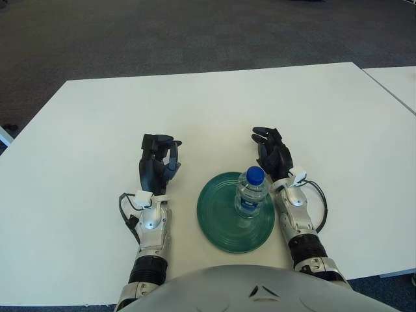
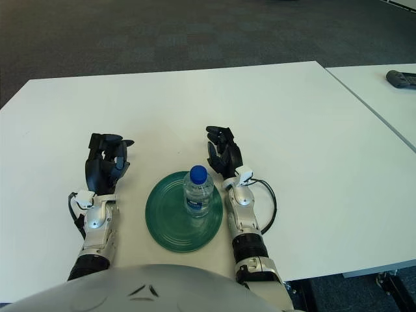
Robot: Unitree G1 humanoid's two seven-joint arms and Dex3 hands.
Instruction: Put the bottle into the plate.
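The bottle (image 1: 251, 194) stands upright in the green plate (image 1: 218, 227) on the bench (image 1: 91, 123), with the right robot hand (image 1: 273, 155) and left robot hand (image 1: 156, 166) flanking it, loosely curled and empty, so placement looks finished and only retreat remains.

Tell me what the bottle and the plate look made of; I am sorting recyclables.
The clear water bottle with a blue cap looks like thin transparent plastic: you see through its body, and the cap is opaque and blue. The round dark green plate has a glossy surface with a raised rim; glazed ceramic or hard plastic, the look leaves that open.
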